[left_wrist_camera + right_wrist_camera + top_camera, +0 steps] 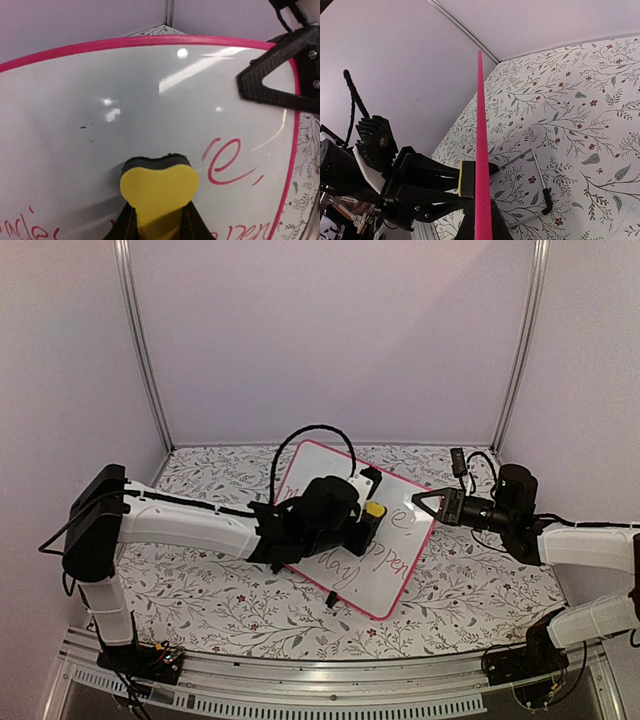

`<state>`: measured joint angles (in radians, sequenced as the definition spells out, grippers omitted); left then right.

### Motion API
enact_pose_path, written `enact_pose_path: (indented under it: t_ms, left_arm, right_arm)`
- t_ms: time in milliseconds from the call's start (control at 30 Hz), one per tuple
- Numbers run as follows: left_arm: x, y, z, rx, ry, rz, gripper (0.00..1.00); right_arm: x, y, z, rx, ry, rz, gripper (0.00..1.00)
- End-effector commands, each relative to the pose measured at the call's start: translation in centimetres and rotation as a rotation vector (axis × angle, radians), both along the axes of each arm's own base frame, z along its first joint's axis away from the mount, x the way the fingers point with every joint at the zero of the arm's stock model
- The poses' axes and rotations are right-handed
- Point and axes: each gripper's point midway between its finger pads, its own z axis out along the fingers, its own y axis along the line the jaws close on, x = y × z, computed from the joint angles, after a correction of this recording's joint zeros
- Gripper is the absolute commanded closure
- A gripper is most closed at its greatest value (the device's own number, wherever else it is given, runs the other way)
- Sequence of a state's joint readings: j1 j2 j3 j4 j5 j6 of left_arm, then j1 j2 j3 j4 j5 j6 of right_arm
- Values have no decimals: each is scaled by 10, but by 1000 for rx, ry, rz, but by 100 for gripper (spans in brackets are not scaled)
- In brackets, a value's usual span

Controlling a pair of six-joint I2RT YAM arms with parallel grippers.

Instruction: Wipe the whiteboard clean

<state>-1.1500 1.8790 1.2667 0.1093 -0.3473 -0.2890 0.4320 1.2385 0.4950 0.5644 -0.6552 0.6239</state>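
Note:
The whiteboard (375,580) has a pink frame and stands tilted at mid-table, with red handwriting on its lower part. My left gripper (362,518) is shut on a yellow heart-shaped eraser (373,510). In the left wrist view the eraser (159,186) presses its black felt on the board (125,95), left of a red "e" (225,162). The board area above it is wiped. My right gripper (430,504) is shut on the board's right edge. In the right wrist view the pink frame (481,125) runs edge-on between my right gripper's (481,227) jaws.
A floral cloth (470,590) covers the table. A wire stand with a black foot (546,197) props the board from behind. A black cable (310,432) loops above the left wrist. Purple walls and metal posts (140,340) enclose the space.

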Motion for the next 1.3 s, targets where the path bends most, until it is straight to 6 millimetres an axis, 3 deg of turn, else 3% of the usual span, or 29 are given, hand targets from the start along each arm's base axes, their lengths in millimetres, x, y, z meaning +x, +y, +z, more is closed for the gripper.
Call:
enact_pose_path:
  t_ms: [0,133,267,700,1067,1267]
  left_arm:
    - [-8,-28,-29,94,19,-90,100]
    - [7,-34,-22,107,-15,-39,100]
    - [24,-18,-21,126,-1,36,100]
    - [41,68,-60,217,83,245,100]
    - [74,99,-48,213,92,418,100]
    - [89,101,-28,165,47,469,100]
  right_arm:
    - [-43,25,-25,-60,29,215,100]
    - [-44,26,-25,-60,30,219,100]
    - [-44,25,-25,-61,30,218,100]
    - [-43,27,-27,-63,39,223,100]
    - [-43,28,-27,-65,38,223,100]
    - [-43,28,-29,-68,41,222,100]
